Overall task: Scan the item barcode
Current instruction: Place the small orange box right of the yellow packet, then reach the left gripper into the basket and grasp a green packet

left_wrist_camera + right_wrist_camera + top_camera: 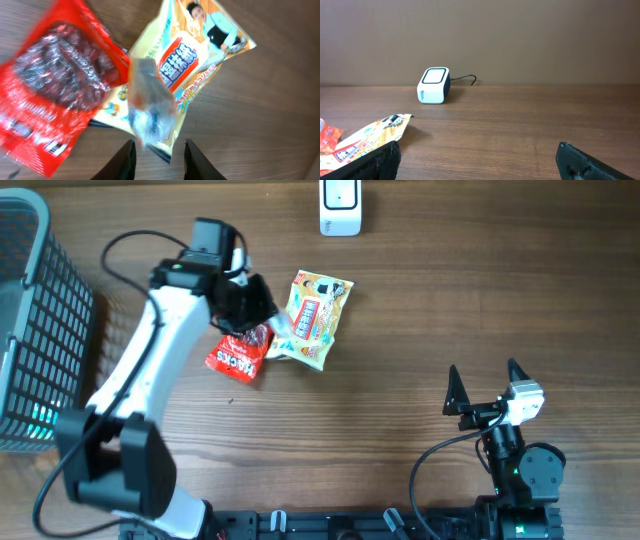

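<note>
Small clear-wrapped pouch (150, 105), blurred in the left wrist view, just past the fingertips of the left gripper (159, 150), in front of the yellow snack packet (200, 55). Cannot tell whether touching the fingers. Left gripper released, jaws parted, nothing pinched between them. Red packet (55, 90) just beside the yellow one, both flat on the wooden surface (420, 300), the red one's corner overlapping the yellow. White scanner (340, 207) well apart at the far edge, with a dark cable (466, 78) behind it. Right gripper (484, 370) at the near right, spread wide and empty. Wire basket (30, 330) at the far left.
</note>
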You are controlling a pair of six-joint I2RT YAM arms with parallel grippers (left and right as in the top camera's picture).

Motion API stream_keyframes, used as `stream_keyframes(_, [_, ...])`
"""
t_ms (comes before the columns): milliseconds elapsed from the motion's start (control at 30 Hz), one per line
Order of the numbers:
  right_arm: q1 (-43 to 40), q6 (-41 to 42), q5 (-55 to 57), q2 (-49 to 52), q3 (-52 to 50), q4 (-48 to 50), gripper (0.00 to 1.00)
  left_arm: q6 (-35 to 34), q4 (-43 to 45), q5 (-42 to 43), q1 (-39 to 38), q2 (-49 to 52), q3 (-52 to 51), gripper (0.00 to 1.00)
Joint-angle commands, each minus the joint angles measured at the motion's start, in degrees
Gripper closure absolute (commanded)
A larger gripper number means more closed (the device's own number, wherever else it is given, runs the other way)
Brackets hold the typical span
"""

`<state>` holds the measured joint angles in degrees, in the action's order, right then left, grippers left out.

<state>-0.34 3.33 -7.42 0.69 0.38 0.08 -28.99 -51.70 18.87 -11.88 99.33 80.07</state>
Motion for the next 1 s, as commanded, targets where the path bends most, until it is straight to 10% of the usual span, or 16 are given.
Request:
stream_keyframes(0, [-0.3,-0.3,0.5,-0.3,-0.1,0.3,0.00,-0.7,1.0,-0.7,-2.4,2.8,-0.2,0.55])
stream_keyframes(333, [-0.3,-0.3,0.5,-0.3,-0.1,0.3,0.00,1.1,-4.7,-0.7,6.9,-6.9,9.5,0.45])
stream_keyframes(667, [-0.3,-0.3,0.5,-0.3,-0.1,0.3,0.00,4.6,-7.5,-15.8,40.1,-29.2,13.3,0.11])
stream_keyframes(967, [-0.3,-0.3,0.5,-0.3,-0.1,0.3,0.00,1.0,-8.0,-16.6,56.3,-22.9,13.2,0.01])
